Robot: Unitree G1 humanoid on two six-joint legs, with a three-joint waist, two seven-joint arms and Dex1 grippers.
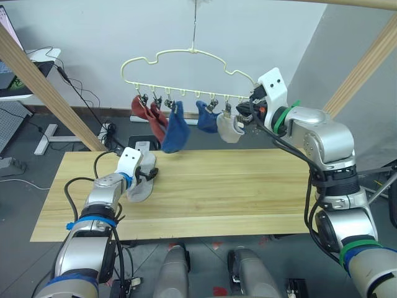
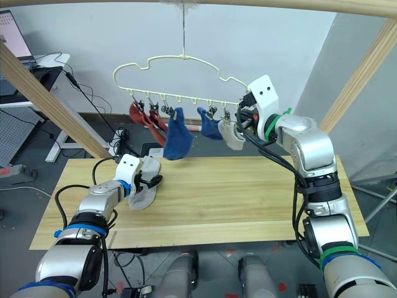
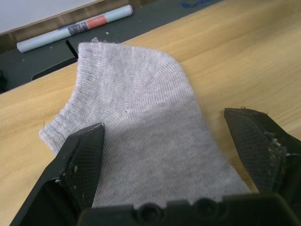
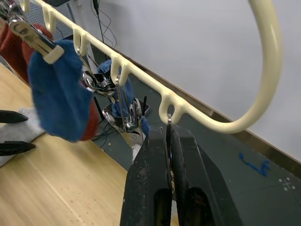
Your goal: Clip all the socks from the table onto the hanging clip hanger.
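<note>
In the left eye view the hanger (image 1: 186, 68) hangs by its hook above the far edge of the table (image 1: 248, 192), and five socks are clipped along its row of clips: two red socks (image 1: 151, 115) at the left end, a big blue sock (image 1: 176, 131), a smaller blue sock (image 1: 206, 118) and a grey sock (image 1: 229, 128) towards the right. The right tool (image 1: 245, 113) is raised to the hanger's right end, just beside that clipped grey sock. The left tool (image 1: 147, 172) is low over the table near its left end, at the last grey sock (image 1: 140, 188), which lies flat on the wood. A wooden pole (image 1: 49, 93) slants behind the table's left end. The right eye view shows the same layout, with the left tool (image 2: 152, 177) over the loose grey sock (image 2: 144, 195) and the right tool (image 2: 240, 119) at the hanger's end clip. In the left wrist view the left tool's fingers (image 3: 80, 165) are spread wide apart, one on each side of the grey sock (image 3: 141, 141), which lies on the table; the fingers do not pinch it. In the right wrist view the right tool's fingers (image 4: 146, 188) are pressed together on a clip (image 4: 169, 136) hanging from the last loop of the hanger (image 4: 221, 123), with the blue sock (image 4: 59, 94) and more clips further along the bar.
</note>
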